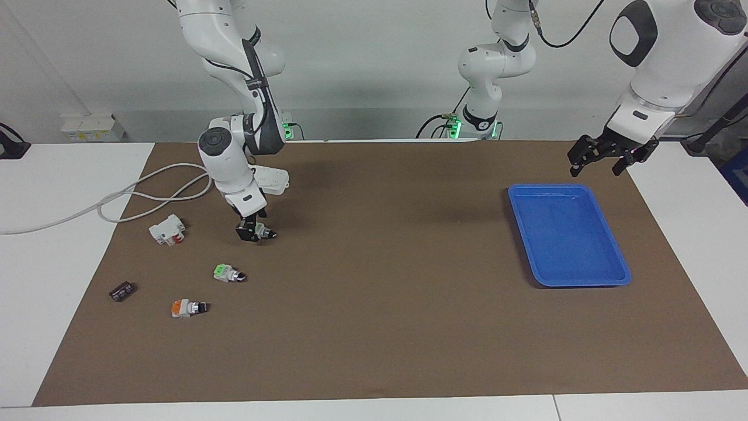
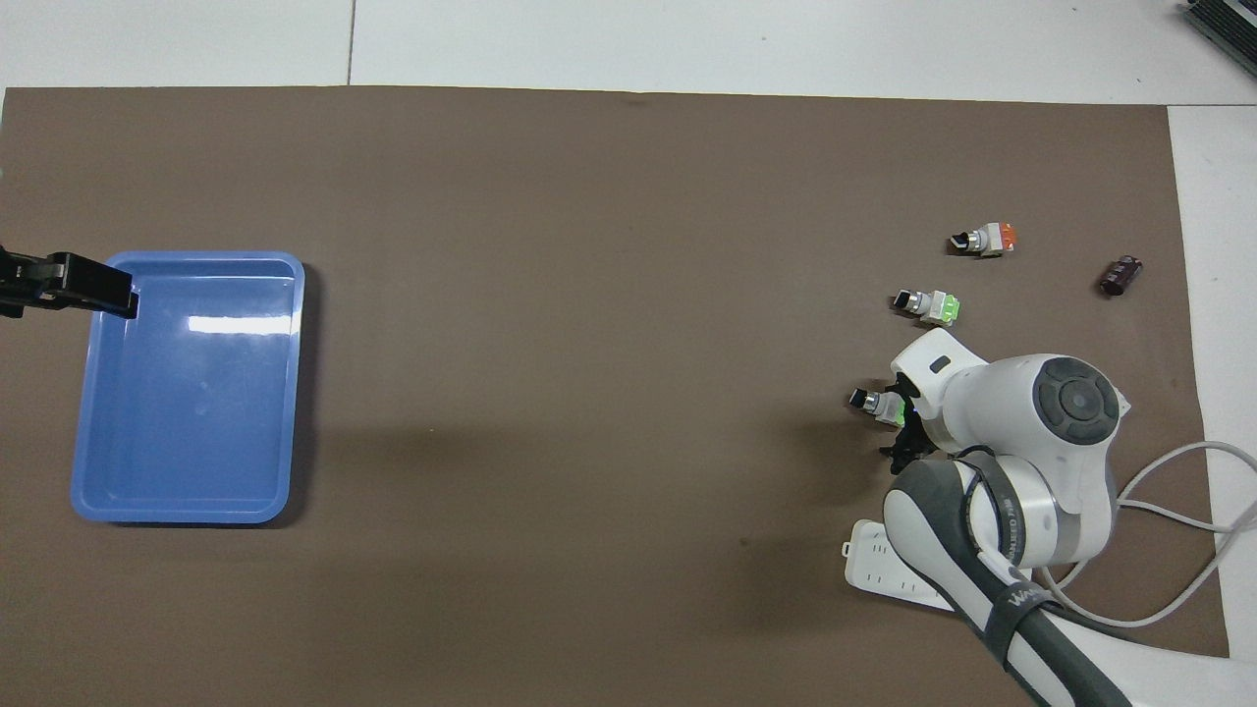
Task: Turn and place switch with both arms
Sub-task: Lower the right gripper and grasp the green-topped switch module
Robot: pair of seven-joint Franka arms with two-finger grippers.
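My right gripper (image 1: 252, 233) is low over the brown mat at the right arm's end, closing on a green-ended switch (image 1: 266, 233) whose black knob tip points toward the table's middle (image 2: 864, 401). I cannot tell whether it rests on the mat. A second green-ended switch (image 1: 228, 273) lies on the mat farther from the robots (image 2: 928, 305). My left gripper (image 1: 597, 168) hangs open and empty high over the blue tray (image 1: 567, 234). It also shows in the overhead view (image 2: 98, 290), at the edge of the tray (image 2: 187, 393).
An orange-ended switch (image 1: 187, 307) and a small dark part (image 1: 122, 290) lie farther out on the mat. A white block with a red lever (image 1: 168, 230) sits beside my right gripper. A white power strip (image 1: 272, 178) and its cable (image 1: 146, 193) lie near the right arm's base.
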